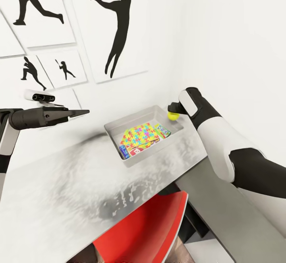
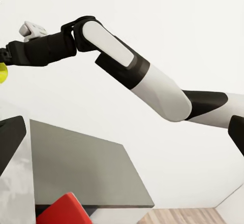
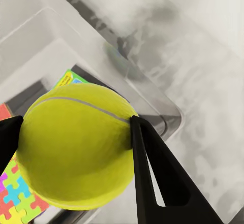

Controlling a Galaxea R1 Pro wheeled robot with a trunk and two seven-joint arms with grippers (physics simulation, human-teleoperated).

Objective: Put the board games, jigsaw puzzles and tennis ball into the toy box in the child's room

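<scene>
Right gripper (image 3: pixel 76 142) pinches the tennis ball (image 1: pixel 173 115) above the toy box (image 1: pixel 119 126) rim on the surface (image 1: pixel 59 183); jigsaw puzzles (image 1: pixel 140 134) lie inside. Left gripper (image 1: pixel 81 113) apparently pressed together.

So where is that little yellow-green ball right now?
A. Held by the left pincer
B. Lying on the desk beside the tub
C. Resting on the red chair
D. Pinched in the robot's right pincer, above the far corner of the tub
D: the right pincer is shut on the tennis ball, and the head view shows the ball hanging over the far corner of the toy box.
</scene>
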